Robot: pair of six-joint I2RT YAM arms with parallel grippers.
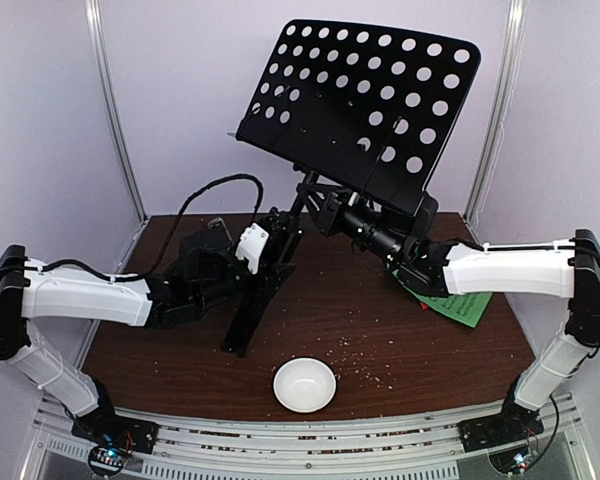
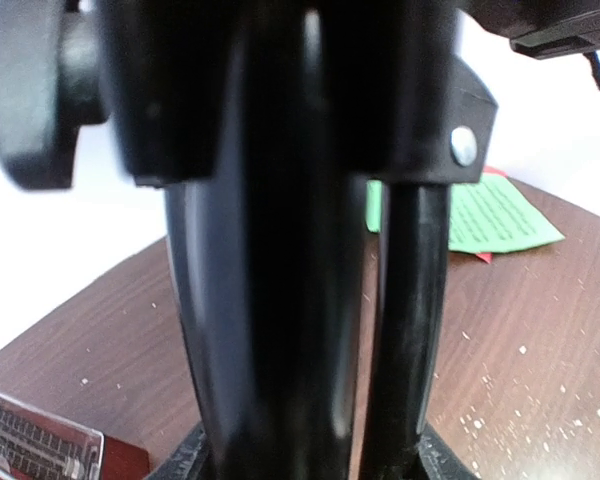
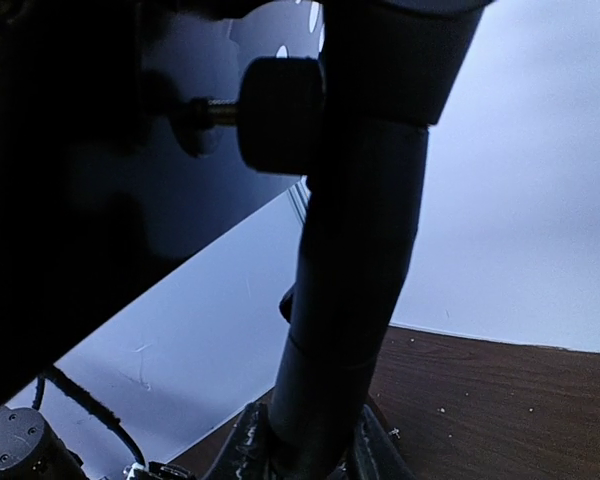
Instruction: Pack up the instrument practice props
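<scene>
The black perforated music stand (image 1: 365, 90) stands tilted at the back, its folded legs (image 1: 248, 318) reaching down to the table. My left gripper (image 1: 263, 252) is shut on the stand's lower legs (image 2: 280, 300); its fingertips (image 2: 185, 462) flank them. My right gripper (image 1: 332, 216) is shut on the stand's pole (image 3: 355, 280) just under the desk, below a clamp knob (image 3: 280, 112). The green sheet (image 1: 458, 304) lies on a red sheet (image 2: 485, 257) under my right arm; the green one also shows in the left wrist view (image 2: 485, 215). The metronome's clear cover (image 2: 35, 448) shows at the bottom left.
A small white bowl (image 1: 304, 385) sits near the front edge at the middle. White crumbs are scattered over the brown table (image 1: 350, 300). White walls and metal posts (image 1: 115, 110) close in the back and sides. A black cable (image 1: 205, 190) loops above my left arm.
</scene>
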